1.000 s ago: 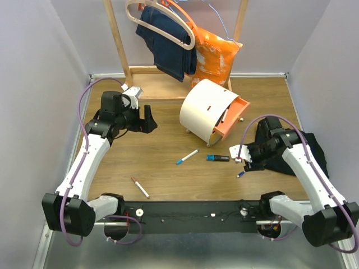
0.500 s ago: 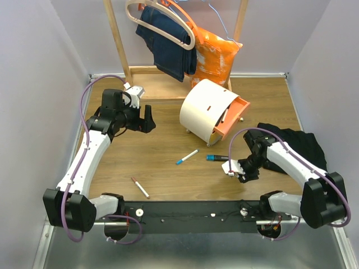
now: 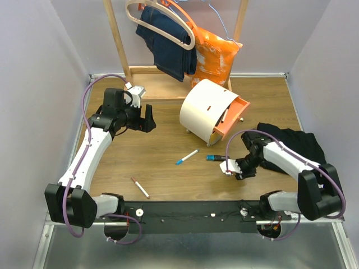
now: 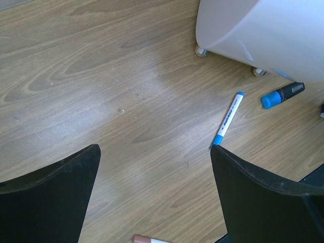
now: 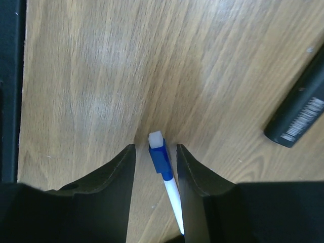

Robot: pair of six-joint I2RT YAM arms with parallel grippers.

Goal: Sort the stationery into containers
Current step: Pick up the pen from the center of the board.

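Pen (image 5: 163, 167), blue and white, lies on the wood-grain table (image 5: 101, 76) between the slightly parted fingers (image 5: 111, 192) of the right end effector (image 5: 155, 148), while the left end effector (image 4: 154, 149) hangs wide open above it near the cream cabinet (image 3: 206, 106), lilac walls (image 3: 33, 67) all round.

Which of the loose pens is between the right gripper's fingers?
The blue-and-white pen straddled by the right gripper, beside the black marker; the slim white pen and red-tipped pen lie apart.

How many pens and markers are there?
4: blue-tipped white pen mid-table, blue-capped black marker beside it, pinkish-capped pen near front, blue-and-white pen inside the right pincer. Orange drawer may hide more.
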